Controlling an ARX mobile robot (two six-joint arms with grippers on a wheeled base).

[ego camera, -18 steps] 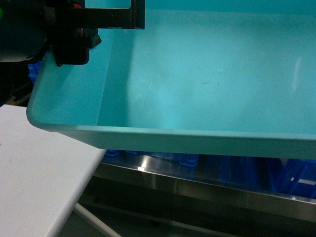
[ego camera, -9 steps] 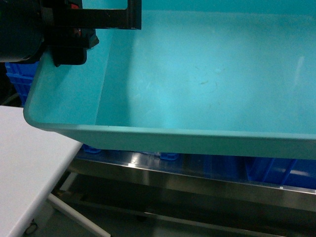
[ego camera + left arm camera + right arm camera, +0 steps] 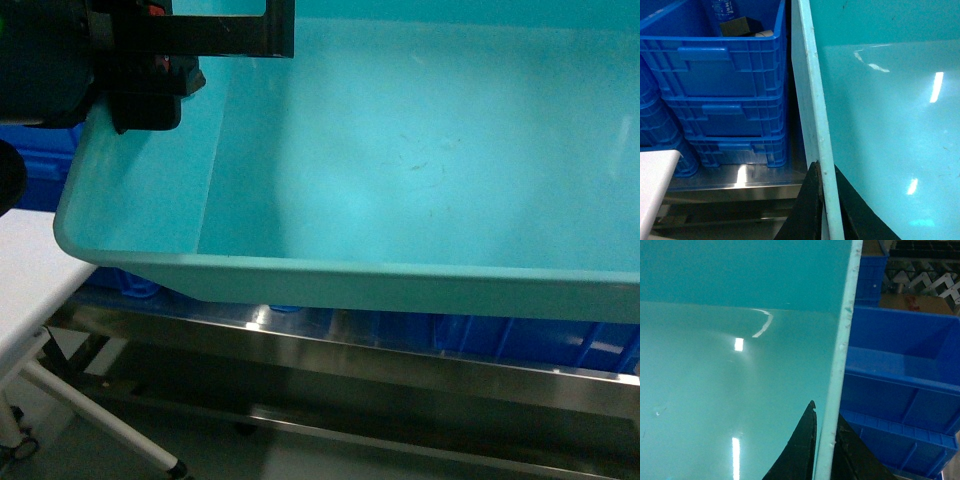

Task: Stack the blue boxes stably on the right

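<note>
The turquoise tub [image 3: 420,170] hangs between both arms. The left gripper [image 3: 824,200] pinches its rim at 9 o'clock, the right gripper [image 3: 824,450] apparently at 3 o'clock.

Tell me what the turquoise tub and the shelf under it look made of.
Turquoise tub: likely smooth, glossy plastic; lamp glints on its floor, fine scuffs, thin rim. Shelf: apparently brushed stainless steel, silvery with streaked reflections. Both grippers, left and right, pinch the tub's walls.
</note>
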